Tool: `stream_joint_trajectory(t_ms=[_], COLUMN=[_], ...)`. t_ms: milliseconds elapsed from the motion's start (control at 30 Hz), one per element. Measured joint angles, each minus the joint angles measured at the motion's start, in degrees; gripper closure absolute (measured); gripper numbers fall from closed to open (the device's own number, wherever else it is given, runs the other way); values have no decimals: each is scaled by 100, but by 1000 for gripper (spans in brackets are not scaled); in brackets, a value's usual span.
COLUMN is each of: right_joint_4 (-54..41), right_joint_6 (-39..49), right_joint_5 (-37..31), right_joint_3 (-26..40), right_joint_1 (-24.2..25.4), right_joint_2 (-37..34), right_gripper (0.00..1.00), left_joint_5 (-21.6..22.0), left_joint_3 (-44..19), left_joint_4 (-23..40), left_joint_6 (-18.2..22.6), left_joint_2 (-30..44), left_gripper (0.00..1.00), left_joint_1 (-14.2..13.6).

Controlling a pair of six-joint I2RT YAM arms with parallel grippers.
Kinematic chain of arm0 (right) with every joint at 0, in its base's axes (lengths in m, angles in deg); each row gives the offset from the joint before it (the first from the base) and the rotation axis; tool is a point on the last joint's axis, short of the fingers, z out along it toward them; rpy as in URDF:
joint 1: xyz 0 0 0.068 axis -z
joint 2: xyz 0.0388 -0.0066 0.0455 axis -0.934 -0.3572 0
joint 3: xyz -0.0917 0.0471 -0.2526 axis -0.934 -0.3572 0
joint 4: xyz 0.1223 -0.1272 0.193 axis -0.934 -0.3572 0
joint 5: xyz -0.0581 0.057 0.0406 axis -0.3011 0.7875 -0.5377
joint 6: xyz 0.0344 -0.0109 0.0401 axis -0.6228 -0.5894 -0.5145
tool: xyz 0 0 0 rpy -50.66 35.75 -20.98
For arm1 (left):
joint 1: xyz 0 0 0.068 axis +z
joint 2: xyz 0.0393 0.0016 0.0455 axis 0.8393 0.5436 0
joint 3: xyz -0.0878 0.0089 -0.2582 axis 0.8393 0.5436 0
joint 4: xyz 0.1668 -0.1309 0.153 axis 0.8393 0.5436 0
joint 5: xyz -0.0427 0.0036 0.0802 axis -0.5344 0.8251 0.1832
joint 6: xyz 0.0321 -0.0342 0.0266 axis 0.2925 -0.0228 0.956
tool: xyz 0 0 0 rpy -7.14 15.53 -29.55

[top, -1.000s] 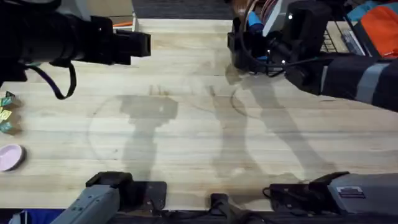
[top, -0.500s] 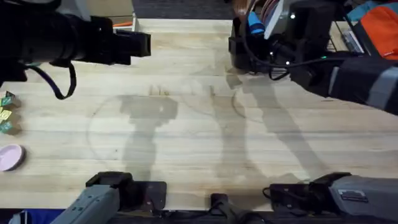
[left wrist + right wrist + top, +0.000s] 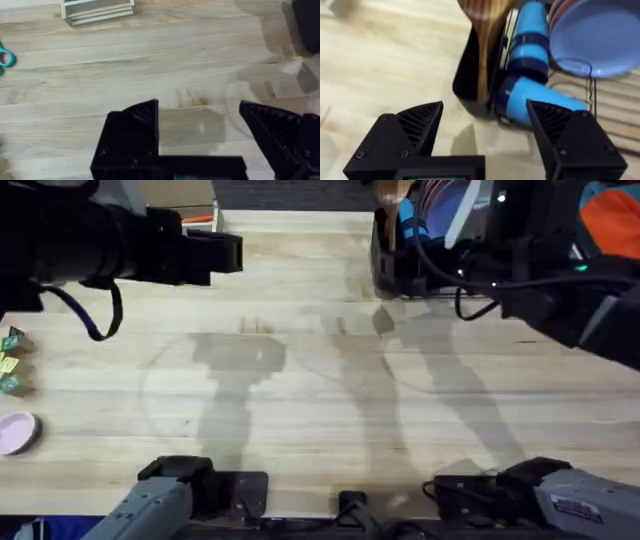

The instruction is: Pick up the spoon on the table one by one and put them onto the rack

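From overhead, your left gripper (image 3: 228,252) hangs over the far left of the table (image 3: 300,410), while your right arm reaches to the rack (image 3: 400,265) at the far right. Your left wrist view shows the fingers spread with nothing between them, above bare wood. Your right wrist view shows the right gripper (image 3: 485,125) open too, empty, with the spoon (image 3: 485,30) standing upright in the rack's black caddy beside blue cups (image 3: 527,65).

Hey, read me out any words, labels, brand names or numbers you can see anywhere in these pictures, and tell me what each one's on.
None can be read.
The grey right arm base carries a small dark label: too blurred to read.
The light butcher-block table, the black wire rack and the brown wooden spoon standing in it show no lettering.
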Motion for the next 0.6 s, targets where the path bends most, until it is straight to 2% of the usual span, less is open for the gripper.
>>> stream_joint_trajectory(t_ms=[233, 267, 333, 367, 600], right_joint_4=[-1903, -2617, -2989, -3474, -3868], right_joint_6=[-15, -15, -15, -15, -15], right_joint_5=[2, 2, 2, 2, -2], right_joint_3=[821, 1231, 1447, 1745, 2151], right_joint_1=[0, 0, 0, 0, 0], right_joint_2=[52, 54, 54, 54, 119], right_gripper=[5, 5, 5, 5, 5], left_joint_5=[0, 0, 0, 0, 0], left_joint_3=[0, 0, 0, 0, 0], left_joint_4=[0, -2, 0, 0, 0], left_joint_6=[2, 0, 0, 2, 1], left_joint_2=[0, 2, 0, 1, 0], left_gripper=[8, 8, 8, 8, 8], left_joint_1=[0, 0, 0, 0, 0])
